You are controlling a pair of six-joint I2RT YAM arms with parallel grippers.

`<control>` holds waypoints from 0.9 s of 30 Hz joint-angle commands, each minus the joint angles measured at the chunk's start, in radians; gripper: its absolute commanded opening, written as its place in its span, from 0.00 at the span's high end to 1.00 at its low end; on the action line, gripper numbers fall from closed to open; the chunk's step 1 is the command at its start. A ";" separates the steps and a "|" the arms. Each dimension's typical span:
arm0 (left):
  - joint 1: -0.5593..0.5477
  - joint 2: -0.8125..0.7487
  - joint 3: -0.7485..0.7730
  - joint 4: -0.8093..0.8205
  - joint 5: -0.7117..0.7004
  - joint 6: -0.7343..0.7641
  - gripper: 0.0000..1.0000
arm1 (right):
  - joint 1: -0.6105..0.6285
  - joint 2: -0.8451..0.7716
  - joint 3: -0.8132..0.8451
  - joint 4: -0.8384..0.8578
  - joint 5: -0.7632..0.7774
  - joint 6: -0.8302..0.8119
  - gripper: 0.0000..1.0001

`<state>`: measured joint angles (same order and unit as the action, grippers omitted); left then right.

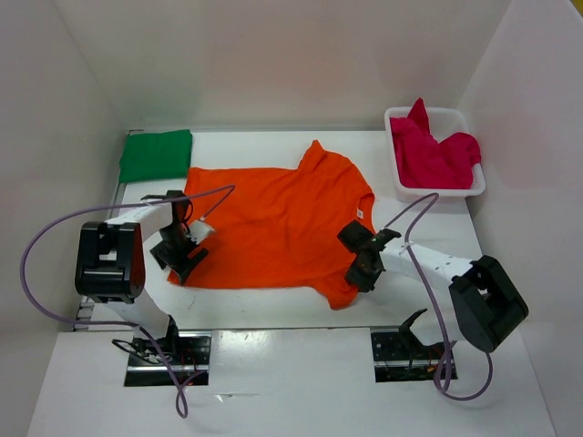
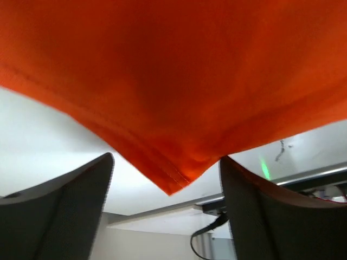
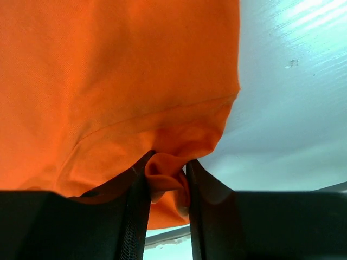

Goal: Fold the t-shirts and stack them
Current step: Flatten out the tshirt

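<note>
Table (image 1: 273,314) is taken up mid-way by orange t-shirt (image 1: 273,223), spread out mostly flat. White mesh basket (image 1: 439,192) at far-right corner is filled w/ crumpled magenta t-shirt (image 1: 433,153). Green t-shirt (image 1: 157,155), folded, is laid far-left, just beside the orange one's far-left corner. R gripper (image 3: 168,179) is clamped on a bunched fold at orange t-shirt's near-right edge. L gripper (image 2: 165,162) jaws are held wide apart; the near-left hem corner is seen btwn them, unpinched.

The right gripper (image 3: 167,187) pinches a bunched fold of the orange t-shirt (image 3: 108,76), perhaps a sleeve hem. Bare white table (image 3: 293,108) shows right of the shirt.
</note>
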<state>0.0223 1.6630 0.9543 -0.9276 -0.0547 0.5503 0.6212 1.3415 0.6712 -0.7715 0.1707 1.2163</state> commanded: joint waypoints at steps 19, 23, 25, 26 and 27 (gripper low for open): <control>0.063 -0.105 -0.055 0.107 -0.076 -0.016 0.99 | -0.005 -0.350 0.074 -0.177 0.064 0.084 0.39; 0.073 -0.095 -0.035 0.107 -0.076 -0.016 0.99 | 0.006 -0.300 0.077 -0.112 0.079 0.040 0.81; 0.073 -0.095 -0.035 0.096 -0.053 -0.016 0.98 | 0.006 -0.251 0.119 -0.069 0.105 -0.032 0.85; 0.073 -0.095 -0.013 0.096 -0.053 -0.026 0.94 | -0.003 -0.187 0.186 -0.046 0.127 -0.061 0.85; 0.073 -0.086 -0.002 0.082 -0.040 -0.026 0.88 | -0.012 -0.147 0.221 -0.028 0.142 -0.099 0.85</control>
<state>0.0914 1.5826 0.9009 -0.8234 -0.1181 0.5407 0.6189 1.1122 0.7628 -0.8871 0.2359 1.2102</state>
